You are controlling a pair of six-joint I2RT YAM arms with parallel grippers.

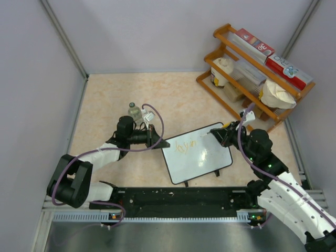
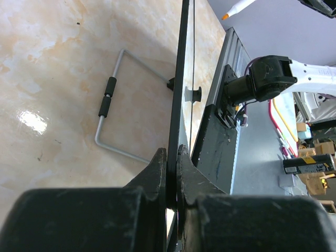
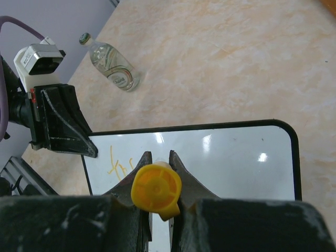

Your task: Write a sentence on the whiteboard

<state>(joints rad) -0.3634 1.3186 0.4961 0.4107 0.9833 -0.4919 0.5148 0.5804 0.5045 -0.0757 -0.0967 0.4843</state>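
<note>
The whiteboard (image 1: 202, 156) stands tilted on the table, black-framed, with the sentence (image 1: 186, 145), a short run of orange script, near its upper left. My left gripper (image 1: 156, 142) is shut on the board's left edge; the left wrist view shows the frame (image 2: 181, 79) edge-on between the jaws of that gripper (image 2: 171, 157). My right gripper (image 1: 224, 134) is shut on a marker (image 3: 156, 190) with a yellow-orange end cap, held over the board (image 3: 236, 157) just right of the orange letters (image 3: 116, 166). The marker tip itself shows at the top right of the left wrist view.
A plastic bottle (image 1: 135, 112) lies behind the left gripper, also in the right wrist view (image 3: 113, 68). A wooden rack (image 1: 252, 68) with boxes and bags stands at back right. The board's wire stand (image 2: 110, 102) rests behind it. A black rail (image 1: 178, 197) runs along the near edge.
</note>
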